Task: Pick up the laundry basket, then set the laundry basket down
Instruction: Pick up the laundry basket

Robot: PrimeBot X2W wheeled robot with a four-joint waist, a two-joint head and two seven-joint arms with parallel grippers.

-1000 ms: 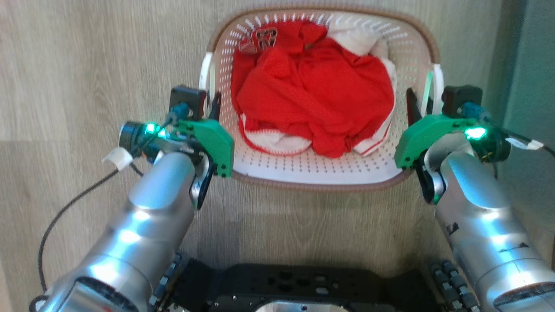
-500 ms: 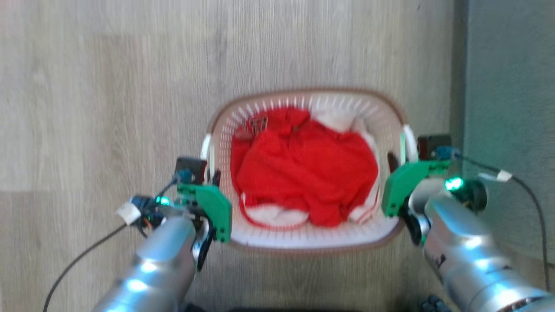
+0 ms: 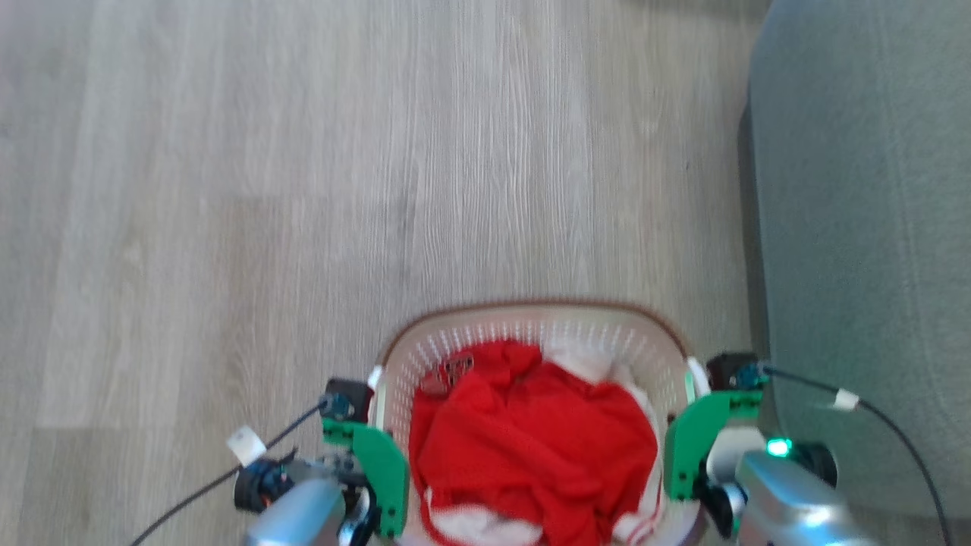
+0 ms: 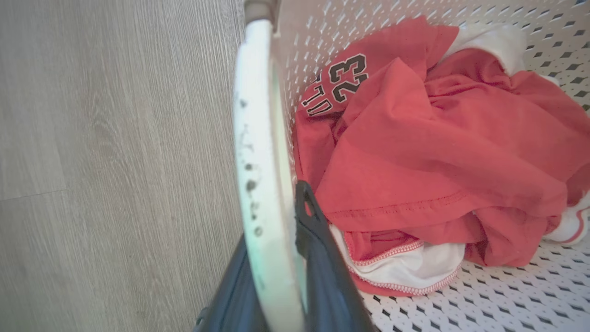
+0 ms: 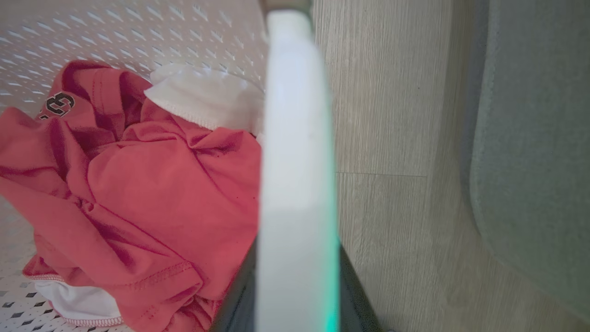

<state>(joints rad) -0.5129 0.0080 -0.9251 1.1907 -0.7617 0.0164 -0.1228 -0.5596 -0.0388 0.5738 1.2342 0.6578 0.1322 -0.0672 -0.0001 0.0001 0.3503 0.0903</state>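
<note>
1. laundry basket (image 3: 531, 309) sits bottom centre of the head view, over wood floor (image 3: 303, 189); grey upholstered edge (image 3: 865, 227) runs down the right side.
2. left end effector (image 4: 274, 216) is clenched on left handle (image 4: 258, 115), one dark finger on each side.
3. right end effector (image 5: 295, 281) is clenched on right handle (image 5: 295, 115) the same way.
4. red jersey (image 3: 531, 447) lies crumpled inside the basket, with white trim showing.
</note>
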